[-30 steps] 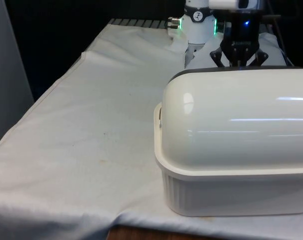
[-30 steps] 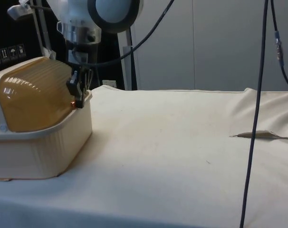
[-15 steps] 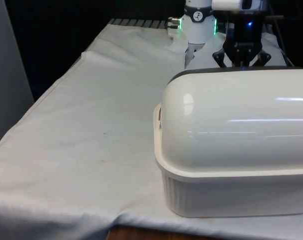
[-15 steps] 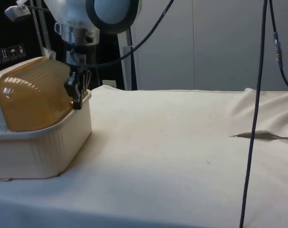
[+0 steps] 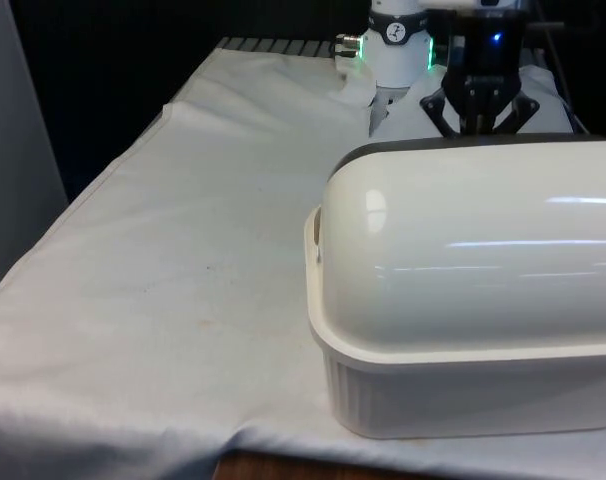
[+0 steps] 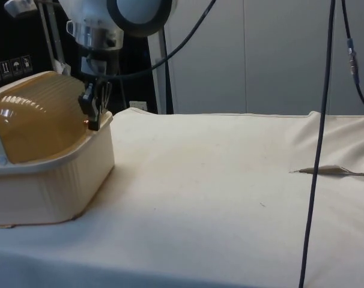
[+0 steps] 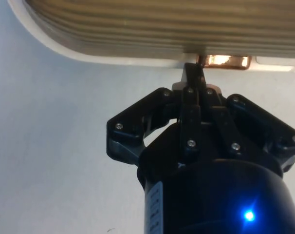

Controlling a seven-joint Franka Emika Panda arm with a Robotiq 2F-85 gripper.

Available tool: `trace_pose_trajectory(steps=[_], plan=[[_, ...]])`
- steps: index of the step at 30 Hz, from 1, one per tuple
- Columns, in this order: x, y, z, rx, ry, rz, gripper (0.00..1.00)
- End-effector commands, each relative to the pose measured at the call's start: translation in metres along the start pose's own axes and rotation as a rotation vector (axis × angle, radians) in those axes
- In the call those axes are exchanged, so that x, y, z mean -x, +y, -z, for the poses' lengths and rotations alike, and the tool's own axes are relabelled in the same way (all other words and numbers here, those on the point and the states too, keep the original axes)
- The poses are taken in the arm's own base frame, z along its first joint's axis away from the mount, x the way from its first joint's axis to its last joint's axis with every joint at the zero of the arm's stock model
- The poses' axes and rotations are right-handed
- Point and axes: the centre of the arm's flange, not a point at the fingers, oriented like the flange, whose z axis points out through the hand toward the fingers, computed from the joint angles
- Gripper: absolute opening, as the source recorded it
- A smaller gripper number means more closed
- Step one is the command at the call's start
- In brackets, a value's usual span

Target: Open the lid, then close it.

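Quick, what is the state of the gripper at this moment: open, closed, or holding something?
Gripper: closed, fingers pressed together, tips at the front edge of the bread box lid; whether it grips anything cannot be told.

Bread box (image 5: pixel 463 330) cut off at the front view's right edge.

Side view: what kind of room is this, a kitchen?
More likely a lab or test room: a bread box sits alone on a cloth-draped table, cables hang down, and plain cabinets stand behind.
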Motion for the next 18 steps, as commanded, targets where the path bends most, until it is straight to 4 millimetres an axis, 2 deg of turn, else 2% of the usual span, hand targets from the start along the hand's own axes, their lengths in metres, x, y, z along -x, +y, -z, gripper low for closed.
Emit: trace_pose_trajectory(steps=[1,15,18], plan=[[-0.002,0.002,0.006,0.009,0.003,0.006,0.00],[-0.010,0.001,0.026,0.013,0.037,0.022,0.00],[-0.017,0.004,0.031,0.023,0.054,0.026,0.00]])
